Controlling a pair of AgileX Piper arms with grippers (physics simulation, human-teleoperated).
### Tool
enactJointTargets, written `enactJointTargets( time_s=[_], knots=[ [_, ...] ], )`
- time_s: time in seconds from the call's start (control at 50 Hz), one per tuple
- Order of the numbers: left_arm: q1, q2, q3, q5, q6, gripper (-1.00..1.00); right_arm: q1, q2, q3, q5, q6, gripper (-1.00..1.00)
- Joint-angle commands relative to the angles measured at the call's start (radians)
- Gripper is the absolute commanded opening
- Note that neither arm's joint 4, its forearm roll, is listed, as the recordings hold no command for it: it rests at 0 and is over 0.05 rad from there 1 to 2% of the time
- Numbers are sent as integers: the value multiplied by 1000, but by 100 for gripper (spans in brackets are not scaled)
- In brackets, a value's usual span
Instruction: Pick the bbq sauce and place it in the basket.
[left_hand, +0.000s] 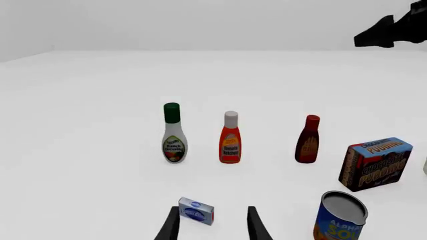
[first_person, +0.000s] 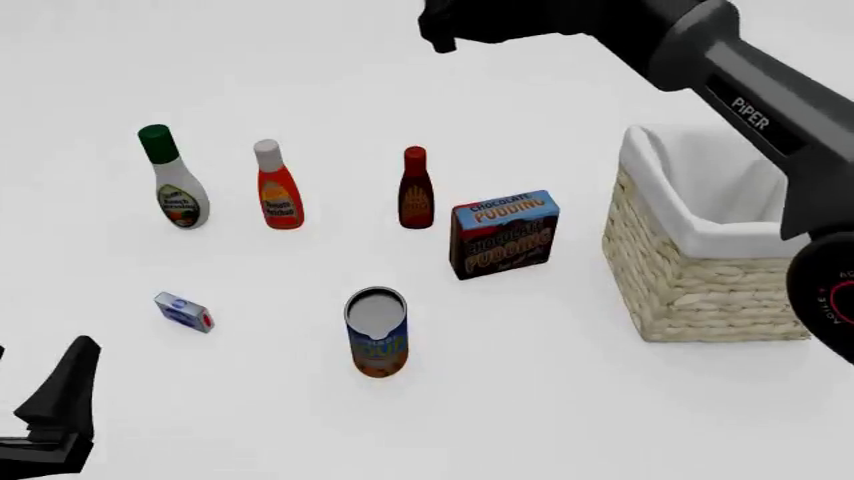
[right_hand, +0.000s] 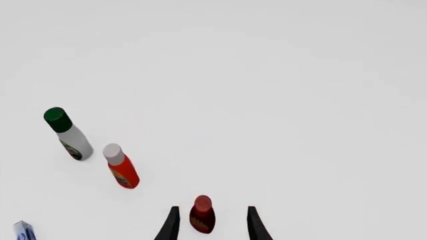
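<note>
Hovering high over the table, the right gripper looked straight down with its black fingers spread wide and nothing between them but air, the small dark reddish-brown bbq sauce bottle framed in the gap, apparently lined up for a descent. The bottle stood upright just beside the blue chocolate pudding box, well apart from the square woven wicker basket on the right. The left gripper sat low and parked, fingers apart and empty, near a small blue-and-white carton.
</note>
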Motion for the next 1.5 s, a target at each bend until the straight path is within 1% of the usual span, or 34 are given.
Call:
enactJointTargets(
  time_s=[0.02,0.2,0.54,0.74,0.9,1.04,1.2,1.34,1.5],
  knots=[
    [0,0,0,0,0,100,-7,115,-111,29,-1,100],
    [0,0,0,0,0,100,-3,173,-158,39,8,100],
    [0,0,0,0,0,100,-3,369,-369,109,10,100],
    [0,0,0,0,0,100,2,438,-433,133,11,100],
    [0,0,0,0,0,100,-1,514,-518,168,13,100],
    [0,0,0,0,0,100,1,564,-569,188,16,100],
    [0,0,0,0,0,100,7,627,-660,232,20,100],
    [0,0,0,0,0,100,7,668,-705,251,20,100],
    [0,0,0,0,0,100,8,696,-717,254,22,100]
  ],
)
